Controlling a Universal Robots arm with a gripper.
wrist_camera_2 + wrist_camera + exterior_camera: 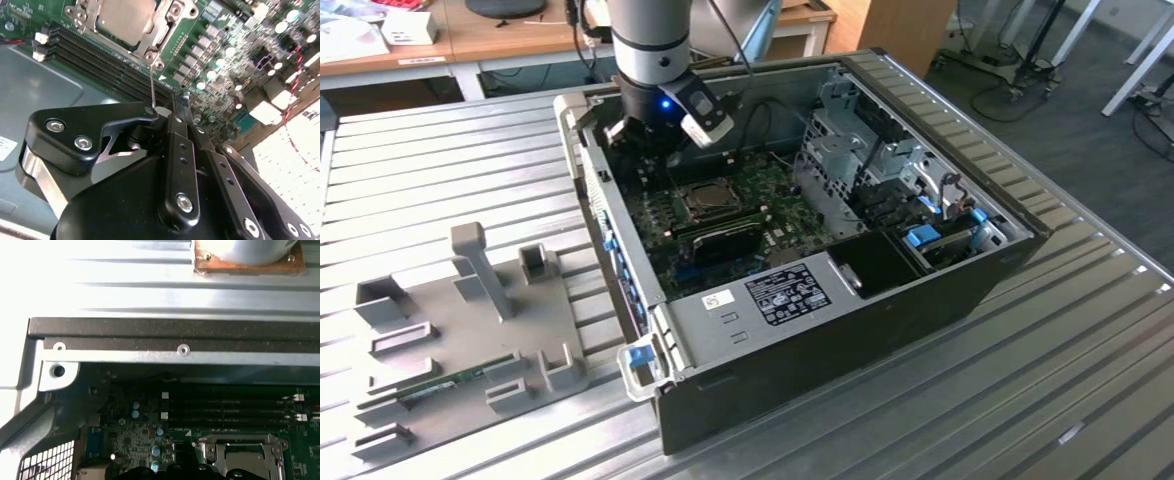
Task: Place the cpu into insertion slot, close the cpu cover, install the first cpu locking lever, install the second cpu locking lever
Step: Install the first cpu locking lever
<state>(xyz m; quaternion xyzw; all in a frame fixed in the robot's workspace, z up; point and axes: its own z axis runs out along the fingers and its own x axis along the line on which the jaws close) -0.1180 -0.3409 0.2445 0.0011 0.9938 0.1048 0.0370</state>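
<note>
Everything sits on a ribbed silver metal bench that catches a fair bit of glare towards the exterior view's left. Along the far edge there's a row of light wooden desks with a white box on top. Far off on the exterior view's right it's dark grey floor with some white furniture legs.

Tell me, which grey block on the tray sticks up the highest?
The slim post at the back of the tray in the exterior view. It rises well above the squat blocks around it.
</note>
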